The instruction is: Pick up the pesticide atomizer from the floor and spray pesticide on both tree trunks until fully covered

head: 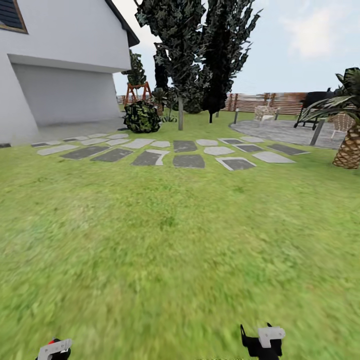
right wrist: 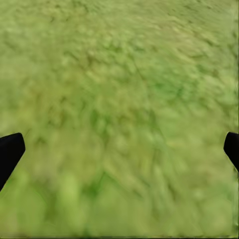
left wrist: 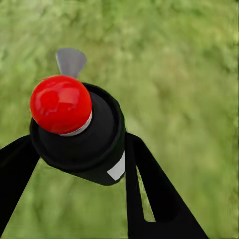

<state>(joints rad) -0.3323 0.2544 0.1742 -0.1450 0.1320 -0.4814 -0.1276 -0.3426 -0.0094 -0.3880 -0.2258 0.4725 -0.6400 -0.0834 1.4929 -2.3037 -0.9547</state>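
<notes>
Green lawn [head: 165, 240] fills most of the head view, running up to a band of grey stepping stones [head: 175, 152] and, past them on the right, a paved patio [head: 280, 131] with a dark grill [head: 312, 107]. A white house [head: 55, 65] stands at far left, a round bush [head: 142, 117] near its corner with an orange ladder frame [head: 138, 92] behind. Dark, near-black trees [head: 200, 50] with thin trunks rise at centre, backed by a brown slat fence [head: 265, 102]. A scaly-trunked palm [head: 349, 142] sits at the right edge. Low in the head view, the left gripper [head: 54, 349] and right gripper [head: 262, 341] just show above the grass. In the left wrist view the left gripper [left wrist: 79, 164] has its two black fingers [left wrist: 149, 189] closed against the sides of the atomizer [left wrist: 82, 134], a black can with a red ball top [left wrist: 60, 103] and a grey nozzle [left wrist: 70, 60], held clear above the grass. In the right wrist view the right gripper [right wrist: 119, 149] is spread wide with nothing between its black fingertips [right wrist: 10, 149], which sit at the two edges over blurred grass.
</notes>
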